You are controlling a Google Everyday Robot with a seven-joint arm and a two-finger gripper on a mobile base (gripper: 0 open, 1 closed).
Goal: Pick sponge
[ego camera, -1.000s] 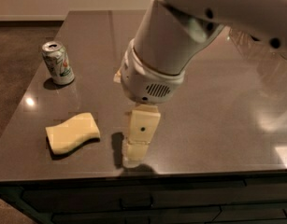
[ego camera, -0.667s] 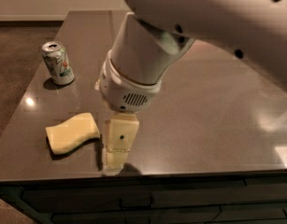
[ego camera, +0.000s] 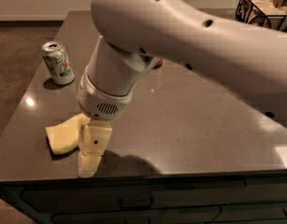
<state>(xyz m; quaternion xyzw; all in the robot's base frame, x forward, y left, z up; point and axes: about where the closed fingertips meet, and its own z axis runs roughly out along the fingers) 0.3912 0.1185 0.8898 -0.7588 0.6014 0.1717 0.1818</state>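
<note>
Tool [ego camera: 94,143] at the sponge's right end

It hangs some way above the table [ego camera: 190,125] near the front edge, by the right end of the sponge [ego camera: 62,135], which lies flat at the tool's 9 o'clock. Whether the tool is wide or narrow I cannot tell. A can [ego camera: 57,63] stands at the sponge's 12 o'clock. By my judgement the approach is still under way, while gripping and lifting remain.

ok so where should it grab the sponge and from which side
Probably from straight above, pinching across its short width between the wavy long edges: the sponge lies flat on the table, so its sides sit too low to approach sideways. The gripper hangs at its right end in the picture, so gripping there looks easiest.
</note>
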